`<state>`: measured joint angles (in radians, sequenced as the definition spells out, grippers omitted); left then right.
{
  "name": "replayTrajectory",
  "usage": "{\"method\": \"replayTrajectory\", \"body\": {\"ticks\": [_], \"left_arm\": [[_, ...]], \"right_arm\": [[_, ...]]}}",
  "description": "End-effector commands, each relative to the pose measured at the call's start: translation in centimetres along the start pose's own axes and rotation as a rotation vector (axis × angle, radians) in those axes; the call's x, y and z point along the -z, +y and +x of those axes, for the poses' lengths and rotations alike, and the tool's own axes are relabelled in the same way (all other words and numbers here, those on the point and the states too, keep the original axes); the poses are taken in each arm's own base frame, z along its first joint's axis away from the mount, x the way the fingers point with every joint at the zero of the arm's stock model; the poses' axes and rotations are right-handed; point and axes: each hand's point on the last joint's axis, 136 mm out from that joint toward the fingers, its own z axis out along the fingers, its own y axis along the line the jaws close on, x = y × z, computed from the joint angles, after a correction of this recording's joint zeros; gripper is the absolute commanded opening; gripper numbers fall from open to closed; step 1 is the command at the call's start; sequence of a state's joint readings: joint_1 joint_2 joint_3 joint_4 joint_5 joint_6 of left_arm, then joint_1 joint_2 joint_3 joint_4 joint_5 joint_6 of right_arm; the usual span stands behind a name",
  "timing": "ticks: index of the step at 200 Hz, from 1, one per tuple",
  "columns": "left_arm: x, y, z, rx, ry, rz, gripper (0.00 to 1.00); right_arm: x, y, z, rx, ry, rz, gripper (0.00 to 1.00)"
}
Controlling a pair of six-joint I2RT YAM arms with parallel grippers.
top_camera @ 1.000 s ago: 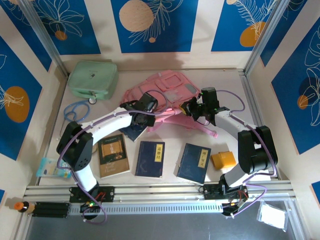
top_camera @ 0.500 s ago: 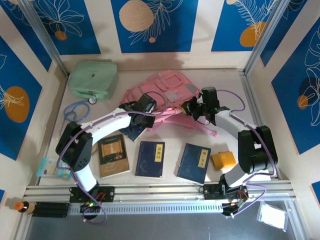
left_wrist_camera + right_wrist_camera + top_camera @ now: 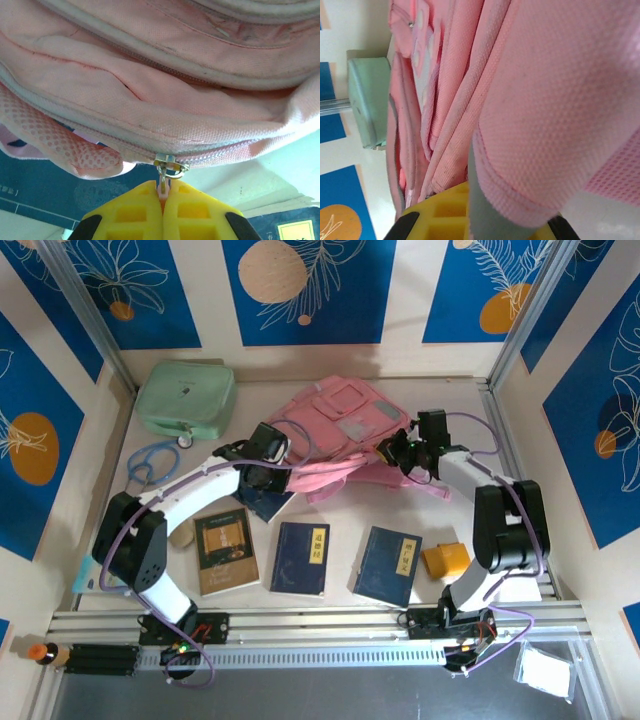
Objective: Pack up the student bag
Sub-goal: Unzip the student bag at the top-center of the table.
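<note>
- Left fingers point(image 3: 135, 212) are now clamping shut on the zipper pull point(image 3: 169, 167) of the student bag point(image 3: 335, 425). A second ago they were still partly open and sitting farther right.
- The left arm is hauling leftward, so the bag's near edge is stretching out flatter than before. This is probably the start of the main zip being opened for packing.
- Right fingers point(image 3: 440, 215) are closed and pinching the grey-green fabric strip point(image 3: 535, 100) on the bag's right side. They are sitting slightly farther right than before and likely anchoring the bag.
- The bag is lying flat at the far centre of the counter point(image 3: 455, 530), with its front pockets facing up.
- Its long axis is running roughly left-right, a bit tilted, with the zipped edge facing near-left and the straps trailing near-right.
- The books point(image 3: 300, 558) are still waiting on the near counter, so nothing is looking packed yet.
</note>
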<state>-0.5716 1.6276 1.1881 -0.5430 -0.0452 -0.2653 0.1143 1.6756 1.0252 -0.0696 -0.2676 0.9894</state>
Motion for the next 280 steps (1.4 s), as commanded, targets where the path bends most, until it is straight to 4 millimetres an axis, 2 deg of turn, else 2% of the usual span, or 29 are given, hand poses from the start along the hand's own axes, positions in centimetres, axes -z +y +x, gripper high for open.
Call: {"method": "replayTrajectory", "body": {"ticks": [1, 15, 36, 45, 54, 70, 96, 133, 174, 205, 240, 280], "left_arm": [[0.6, -0.6, -1.1, -0.027, -0.009, 0.043, 0.00], [0.5, -1.5, -1.9, -0.035, -0.015, 0.067, 0.00], [0.4, -3.1, -2.9, -0.053, -0.014, 0.096, 0.00], [0.4, -3.9, -3.1, -0.052, -0.009, 0.105, 0.00], [0.3, -4.7, -3.1, -0.044, 0.005, 0.116, 0.00], [-0.1, -6.6, -2.9, -0.024, 0.030, 0.165, 0.00], [-1.1, -9.3, -2.9, 0.008, 0.073, 0.238, 0.00], [-1.5, -13.6, -4.3, 0.001, 0.082, 0.345, 0.00], [-2.7, -17.3, -4.3, 0.002, 0.118, 0.444, 0.00], [-3.5, -18.3, -3.8, 0.032, 0.151, 0.488, 0.00], [-4.0, -18.4, -3.5, 0.040, 0.164, 0.488, 0.00], [-4.6, -18.1, -2.6, 0.037, 0.197, 0.472, 0.00]], "right_arm": [[0.1, 1.3, -4.3, 0.137, -0.084, -0.020, 0.10], [-0.2, 1.2, -5.1, 0.135, -0.074, -0.011, 0.25], [0.8, -0.5, -5.9, 0.078, -0.135, 0.081, 0.57], [1.8, -1.7, -6.0, 0.041, -0.173, 0.155, 0.64], [2.7, -2.5, -5.9, 0.016, -0.195, 0.208, 0.67], [3.7, -3.2, -4.8, -0.019, -0.182, 0.241, 0.68], [4.0, -3.2, -1.4, -0.089, -0.090, 0.207, 0.69], [3.9, -4.0, 2.7, -0.214, 0.008, 0.168, 0.69], [2.7, -2.3, 5.0, -0.264, 0.102, 0.065, 0.70], [1.6, -1.2, 5.7, -0.277, 0.140, 0.023, 0.71], [-0.2, -2.2, 7.2, -0.326, 0.199, 0.056, 0.69], [-1.4, -2.8, 8.2, -0.329, 0.224, 0.080, 0.63]]}}
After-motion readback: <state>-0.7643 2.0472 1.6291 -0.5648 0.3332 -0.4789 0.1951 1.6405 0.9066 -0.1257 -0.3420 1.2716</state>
